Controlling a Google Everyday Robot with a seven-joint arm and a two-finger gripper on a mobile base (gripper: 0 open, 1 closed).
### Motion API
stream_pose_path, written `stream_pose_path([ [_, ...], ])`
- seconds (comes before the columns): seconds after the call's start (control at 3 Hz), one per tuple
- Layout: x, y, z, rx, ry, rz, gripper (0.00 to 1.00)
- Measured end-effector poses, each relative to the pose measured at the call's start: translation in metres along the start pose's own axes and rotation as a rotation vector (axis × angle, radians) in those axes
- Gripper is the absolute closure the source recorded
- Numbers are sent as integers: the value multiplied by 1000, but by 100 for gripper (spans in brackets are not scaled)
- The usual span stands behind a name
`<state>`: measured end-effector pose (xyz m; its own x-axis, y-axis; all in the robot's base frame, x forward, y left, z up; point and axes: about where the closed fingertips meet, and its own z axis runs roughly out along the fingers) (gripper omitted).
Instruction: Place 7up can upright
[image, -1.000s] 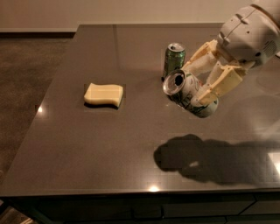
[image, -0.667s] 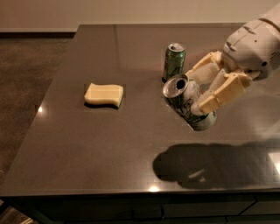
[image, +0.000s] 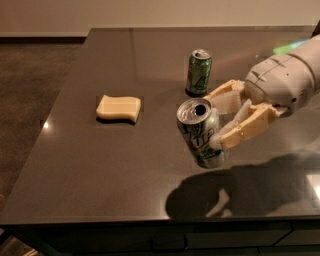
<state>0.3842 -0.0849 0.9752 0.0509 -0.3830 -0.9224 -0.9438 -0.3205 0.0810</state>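
A dark, glossy table (image: 100, 165) fills the view, with brown carpet along its left side and a pale wall behind. The robot's grey arm (image: 290, 80) reaches in from the right, and its gripper (image: 218, 119) is clamped with cream fingers (image: 245, 127) around the 7up can (image: 200, 132), carrying it in the air above the table's near-centre. The can is tilted, its silver top with the dark drinking hole turned up and toward the camera and its base pointing down to the right. Its body is white and silver with green lettering. A broad shadow (image: 240, 192) lies on the table below it.

Compared with 0.7 s ago, the can and gripper sit lower and slightly further left in the view, nearer the table's front edge, with the can more upright.

Behind the gripper a darker green can (image: 199, 72) stands upright. Well to the left lies a yellow sponge (image: 119, 108). Neither has moved.
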Motion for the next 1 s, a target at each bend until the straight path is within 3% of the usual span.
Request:
stream_pose_path([
  [0.33, 4, -5, 9, -26, -53, -38, 100],
  [1.0, 19, -25, 16, -39, -147, -33, 100],
])
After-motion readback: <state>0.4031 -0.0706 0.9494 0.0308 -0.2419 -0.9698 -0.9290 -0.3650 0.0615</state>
